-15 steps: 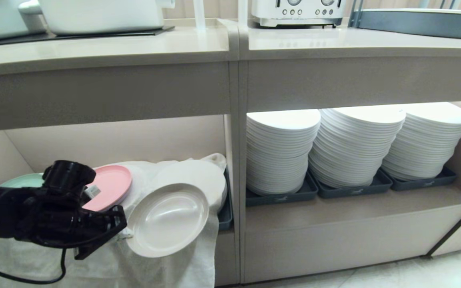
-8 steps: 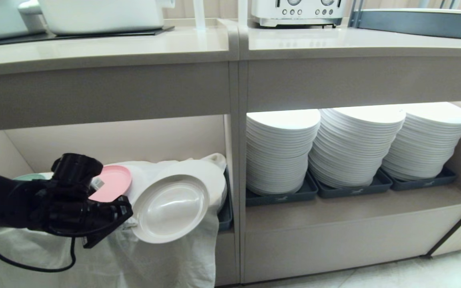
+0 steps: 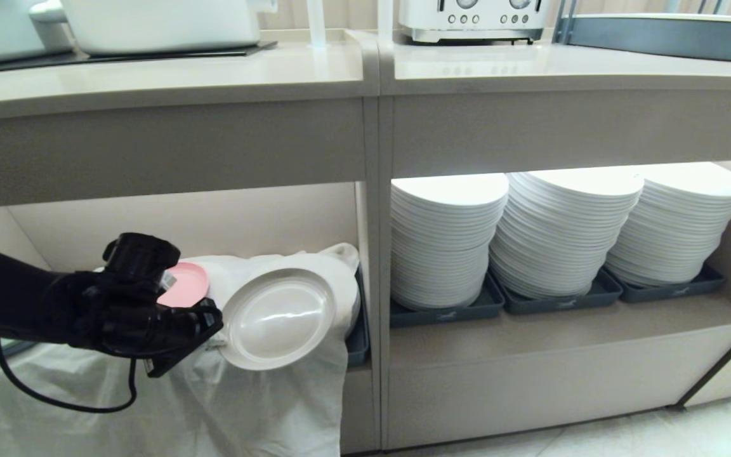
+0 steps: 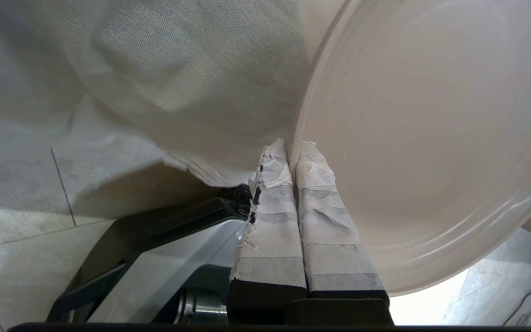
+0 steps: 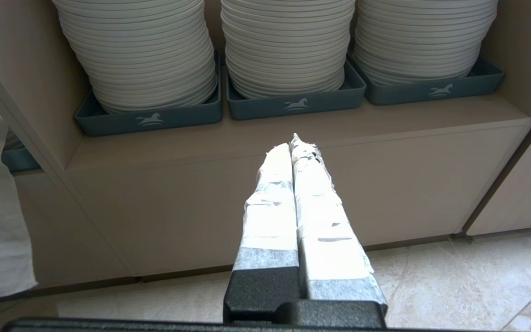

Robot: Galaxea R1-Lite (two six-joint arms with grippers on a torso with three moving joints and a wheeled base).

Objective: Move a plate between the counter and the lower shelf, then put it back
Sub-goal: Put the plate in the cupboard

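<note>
Beige cabinetry fills the scene: the counter point(image 3: 162, 76) runs along the top, with white appliances standing on black hob panels at its far left. Below it sits the lower shelf point(image 3: 181, 222), a lit recess lined with a white cloth point(image 3: 276, 406) that drapes down over the front edge.

At the left of this recess the left gripper point(image 3: 213, 327) reaches in from the side. Its taped fingers point(image 4: 288, 184) are pressed together on the rim of the plate point(image 3: 278, 317), which it holds clamped by the edge. A pink plate point(image 3: 184, 285) lies just behind the wrist.

The cream plate is tilted steeply, its face turned outward, in front of the cloth at the right end of the recess. A dark grey tray point(image 3: 358, 339) edge shows beside it.

Right of the divider, a wider recess holds three tall white plate stacks point(image 3: 562, 235) in grey trays.

The right gripper point(image 5: 295, 145) hangs low before that recess, fingers closed together on nothing.
</note>
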